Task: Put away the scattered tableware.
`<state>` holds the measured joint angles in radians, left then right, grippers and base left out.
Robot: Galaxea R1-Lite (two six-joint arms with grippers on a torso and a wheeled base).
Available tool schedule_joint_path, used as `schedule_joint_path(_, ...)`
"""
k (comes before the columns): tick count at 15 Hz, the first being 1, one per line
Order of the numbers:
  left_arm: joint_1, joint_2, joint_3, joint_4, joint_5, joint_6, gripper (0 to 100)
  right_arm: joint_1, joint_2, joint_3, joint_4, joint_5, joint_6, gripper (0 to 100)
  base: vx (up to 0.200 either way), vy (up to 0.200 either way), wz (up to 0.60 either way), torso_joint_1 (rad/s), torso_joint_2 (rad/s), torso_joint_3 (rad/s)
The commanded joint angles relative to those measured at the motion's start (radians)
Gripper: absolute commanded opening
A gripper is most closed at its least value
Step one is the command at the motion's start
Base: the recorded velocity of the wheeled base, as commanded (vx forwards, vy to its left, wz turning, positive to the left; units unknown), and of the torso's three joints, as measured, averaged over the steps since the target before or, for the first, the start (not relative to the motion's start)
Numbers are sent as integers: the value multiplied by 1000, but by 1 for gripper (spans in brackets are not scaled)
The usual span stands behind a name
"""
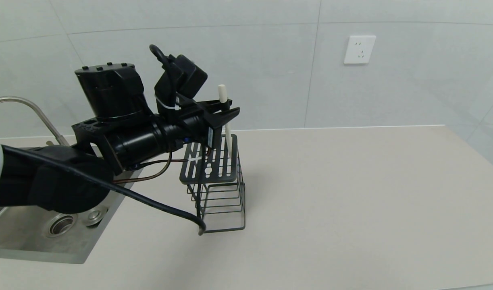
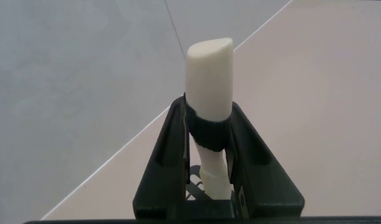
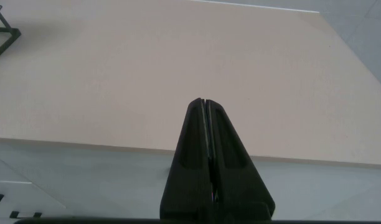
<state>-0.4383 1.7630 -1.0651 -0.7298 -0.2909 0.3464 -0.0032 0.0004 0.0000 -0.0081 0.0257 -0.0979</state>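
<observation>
Behind everything, a pale grey tiled wall (image 1: 270, 60), meeting a broad beige counter (image 1: 351, 193) along a straight back edge

Set into the counter at the robot's left, a steel sink (image 1: 24, 237) with a round drain (image 1: 61, 224) in its floor; arching over it from the back, a curved metal faucet (image 1: 24, 105)

Just beside the sink's near corner, standing upright on the counter, a black wire rack (image 1: 222, 189) with open sides and a flat slotted plate across the top; one corner of the same rack also at the edge of the right wrist view (image 3: 0, 34)

Above the rack's far side, held level at the end of the left arm, the left gripper (image 1: 226, 114), jaws clamped tight on a white utensil (image 1: 221, 92); seen close from the left wrist, black fingers (image 2: 172, 155) pressed against both sides of the shaft (image 2: 209, 74)

Utensil upright, slanted blunt tip poking above the jaws, thin lower part hanging down over the slotted plate at the rack's far corner; lower end lost against the slots, so type of utensil impossible to tell

Over the bare counter (image 3: 178, 74), well apart from the rack, the right gripper (image 3: 206, 109), jaws pressed together with nothing between them

High on the wall to the right, a small white socket (image 1: 359, 49)
</observation>
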Motion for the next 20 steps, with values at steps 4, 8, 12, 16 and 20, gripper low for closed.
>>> schedule_joint_path(4, 0, 9, 30, 0, 1, -1, 0, 0, 0, 0, 0, 0, 0, 0, 0, 0, 0, 0, 0, 0)
schedule_joint_path(8, 0, 16, 59, -3, 1, -17, 0, 0, 0, 0, 0, 0, 0, 0, 0, 0, 0, 0, 0, 0)
schedule_joint_path(12, 0, 21, 100, -33, 2, -33, 0, 0, 0, 0, -1, 0, 0, 0, 0, 0, 0, 0, 0, 0)
schedule_joint_path(16, 0, 33, 100, -37, 2, -35, 0, 0, 0, 0, -1, 0, 0, 0, 0, 0, 0, 0, 0, 0)
schedule_joint_path(20, 0, 39, 120, -40, 2, -61, 0, 0, 0, 0, -1, 0, 0, 0, 0, 0, 0, 0, 0, 0)
